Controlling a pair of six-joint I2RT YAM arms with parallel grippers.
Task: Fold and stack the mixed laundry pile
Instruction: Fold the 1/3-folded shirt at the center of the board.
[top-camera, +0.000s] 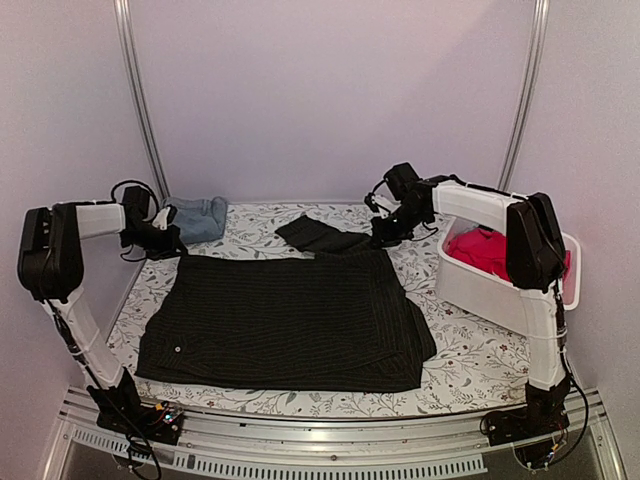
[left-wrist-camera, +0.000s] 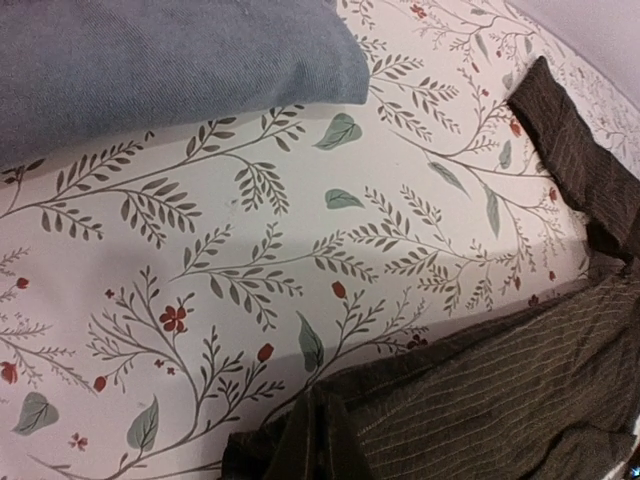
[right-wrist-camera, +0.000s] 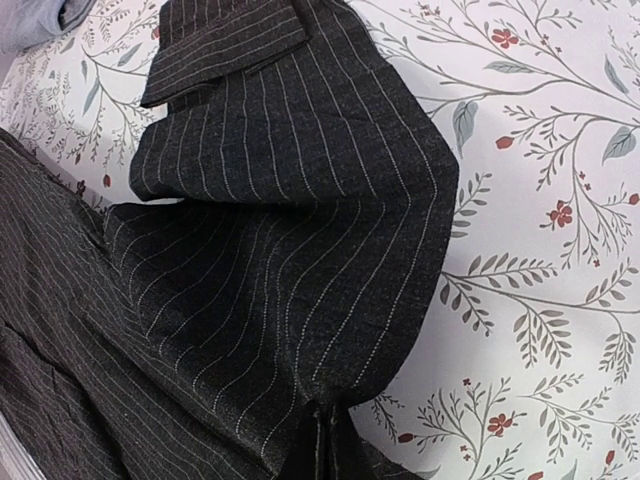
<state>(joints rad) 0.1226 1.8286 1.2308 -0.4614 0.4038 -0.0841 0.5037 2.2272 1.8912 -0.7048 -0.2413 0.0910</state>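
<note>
The shirt (top-camera: 285, 320) lay spread flat across the middle of the cover (top-camera: 470, 360), its near hem towards my bases. One sleeve (top-camera: 315, 235) stuck out past its far edge.

My left pincer (top-camera: 165, 240) was low at the shirt's far left corner, just beside the folded denim (top-camera: 200, 217) in the table's far left corner. My left wrist camera showed the denim (left-wrist-camera: 170, 60) at the top, bare cover (left-wrist-camera: 250, 250) below it, and the shirt (left-wrist-camera: 480, 400) bunching into a ridge at the bottom edge. My own fingers were together at the bottom of that view.

My right pincer (top-camera: 388, 232) was low at the far right corner, by the sleeve. In my right wrist view the sleeve (right-wrist-camera: 300, 230) rose in a tent with its cuff (right-wrist-camera: 230, 40) lying farthest off. The fabric drew to a tight pucker at the bottom edge. My fingers were together there too.

The red cloth (top-camera: 487, 250) sat in the bin (top-camera: 465, 285) on the right.
</note>
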